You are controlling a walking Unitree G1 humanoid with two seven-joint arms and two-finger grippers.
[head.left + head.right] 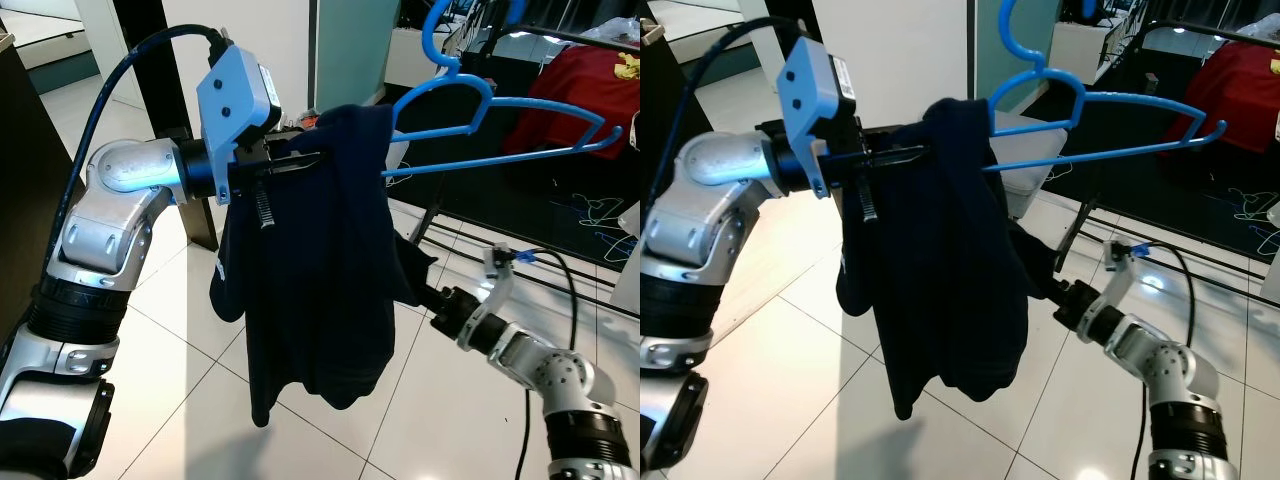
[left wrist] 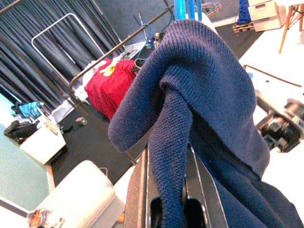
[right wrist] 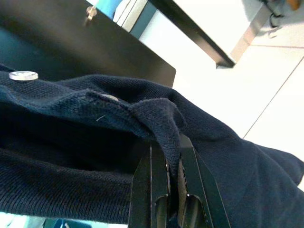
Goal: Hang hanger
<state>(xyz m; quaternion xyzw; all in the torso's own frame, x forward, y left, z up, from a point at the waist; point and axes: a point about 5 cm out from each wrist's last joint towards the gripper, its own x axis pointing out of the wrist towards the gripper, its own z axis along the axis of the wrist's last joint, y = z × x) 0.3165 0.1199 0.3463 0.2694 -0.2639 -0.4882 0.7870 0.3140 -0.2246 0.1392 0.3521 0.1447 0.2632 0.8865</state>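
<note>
From the left eye view you're still getting the shirt onto the hanger, not hanging yet: your left gripper (image 1: 300,160) is raised at about shoulder height, forearm reaching across, pinching the navy shirt (image 1: 310,290) right where it drapes over one end of the blue hanger (image 1: 480,120), so the hanger juts out sideways with its hook up top. Your right gripper (image 1: 425,292) sits lower, arm bent at the elbow, tucked into the shirt's side. The right eye view shows the same thing, plus the dark clothes rail (image 1: 1210,38) back behind with a red garment (image 1: 1240,80) beyond it, well apart from the hook. The left wrist view shows the fingers (image 2: 199,190) clamped on a fold of knit fabric. The right wrist view has that gripper's fingers (image 3: 152,185) closed on a hem of the shirt near its buttons. I'd say the next move is pulling the shirt's other side over the free end of the hanger with the right gripper, and the hanger looks tilted, so watch it.
</note>
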